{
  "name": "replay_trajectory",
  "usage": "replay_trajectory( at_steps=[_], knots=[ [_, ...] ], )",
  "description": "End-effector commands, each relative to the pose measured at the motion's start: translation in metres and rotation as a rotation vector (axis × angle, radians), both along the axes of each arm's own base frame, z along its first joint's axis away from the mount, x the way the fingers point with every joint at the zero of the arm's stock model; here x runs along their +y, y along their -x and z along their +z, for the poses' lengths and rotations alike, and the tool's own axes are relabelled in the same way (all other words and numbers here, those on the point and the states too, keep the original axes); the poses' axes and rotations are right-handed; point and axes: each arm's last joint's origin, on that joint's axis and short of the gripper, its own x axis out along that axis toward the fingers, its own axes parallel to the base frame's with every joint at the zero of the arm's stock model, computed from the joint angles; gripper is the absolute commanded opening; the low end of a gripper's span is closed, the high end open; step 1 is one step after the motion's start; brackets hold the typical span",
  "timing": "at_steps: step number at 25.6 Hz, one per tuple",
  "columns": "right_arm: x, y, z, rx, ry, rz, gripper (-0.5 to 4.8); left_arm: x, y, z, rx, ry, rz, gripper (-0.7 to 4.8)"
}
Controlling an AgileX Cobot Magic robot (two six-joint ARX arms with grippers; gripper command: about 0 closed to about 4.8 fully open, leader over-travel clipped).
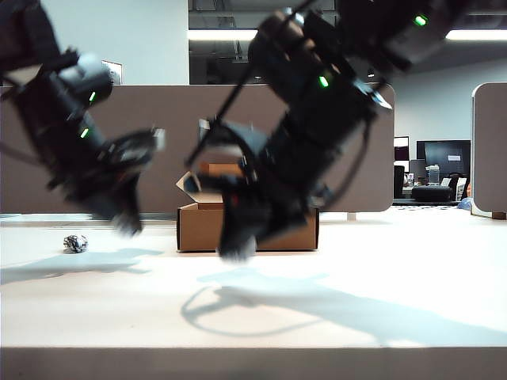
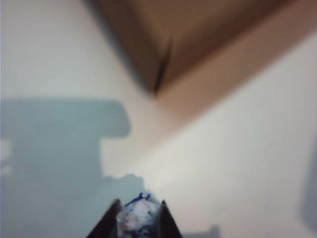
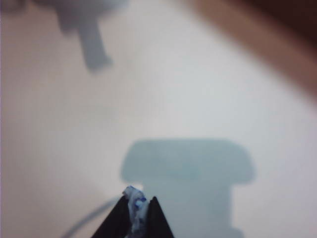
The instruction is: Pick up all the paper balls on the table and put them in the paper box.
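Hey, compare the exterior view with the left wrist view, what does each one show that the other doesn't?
Only the exterior view shows the dark paper ball lying on the table, the right gripper, and the whole paper box. Only the left wrist view shows the white, blue-printed paper ball pinched in the left gripper. Both show the box, the table and that blurred left gripper raised off the surface.

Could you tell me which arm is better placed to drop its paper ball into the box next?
Probably the right. Both grippers hold a ball, but the right gripper hangs directly before the box, while the left gripper sits off to its side.
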Motion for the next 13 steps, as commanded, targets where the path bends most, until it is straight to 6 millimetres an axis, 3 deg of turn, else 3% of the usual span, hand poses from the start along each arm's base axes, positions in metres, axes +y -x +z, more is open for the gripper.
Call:
replay_trajectory(
  at_steps=[1,7,10,13],
  knots=[
    [0.0,-0.021,0.034,-0.1,-0.002,-0.022,0.53,-0.011,-0.01,0.034,-0.09,0.027,-0.021,0.8],
    [-0.015,-0.063,0.089,-0.247,-0.067,-0.135,0.53,-0.027,-0.027,0.084,-0.273,0.101,0.029,0.84],
    [-0.021,-0.087,0.103,-0.287,-0.102,-0.172,0.53,-0.037,-0.033,0.094,-0.343,0.147,0.032,0.84],
    [-0.023,-0.129,0.105,-0.299,-0.12,-0.205,0.53,-0.048,-0.043,0.09,-0.392,0.194,0.034,0.93]
  ],
)
